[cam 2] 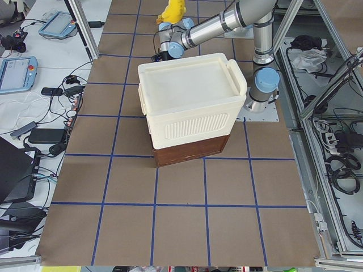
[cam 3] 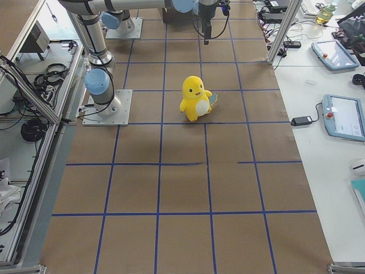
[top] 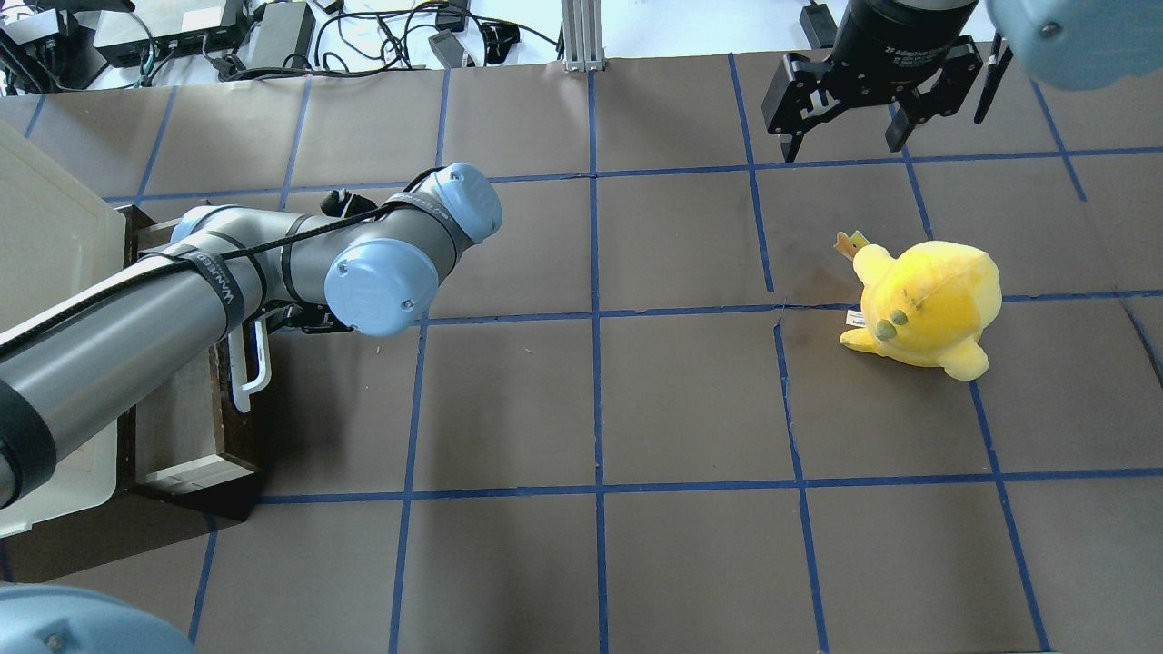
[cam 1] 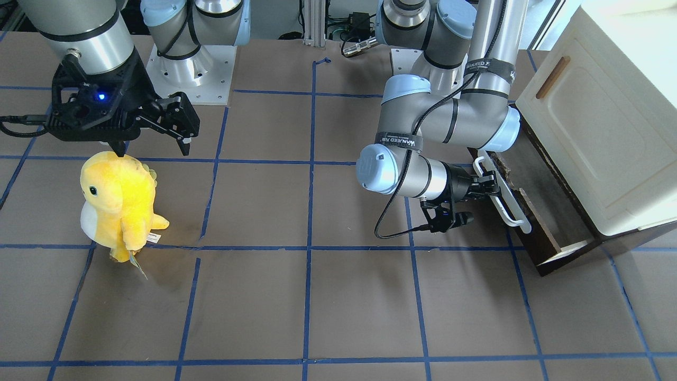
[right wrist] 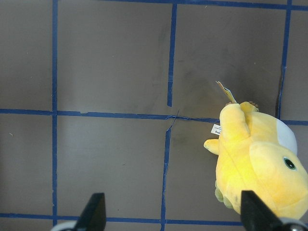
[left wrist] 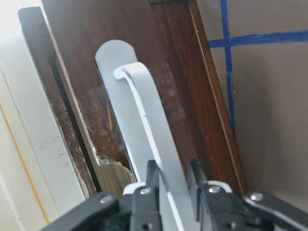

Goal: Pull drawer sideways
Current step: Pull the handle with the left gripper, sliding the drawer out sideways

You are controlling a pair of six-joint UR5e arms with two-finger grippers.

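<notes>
The drawer (cam 1: 534,233) has a dark brown wooden front and a long white bar handle (cam 1: 502,197). It stands partly pulled out from under the cream cabinet (cam 1: 597,121), and its pale inner wall shows. My left gripper (cam 1: 487,186) is shut on the handle near its far end. In the left wrist view, both fingers (left wrist: 150,175) clamp the white handle (left wrist: 147,115). In the overhead view, the drawer (top: 186,427) is at the left and my left arm hides the gripper. My right gripper (cam 1: 153,148) is open and empty, hanging above the table.
A yellow plush toy (cam 1: 119,203) stands on the table below my right gripper and also shows in the right wrist view (right wrist: 260,163). The cream cabinet (cam 2: 190,102) sits at the table's left end. Blue tape lines mark the brown table top.
</notes>
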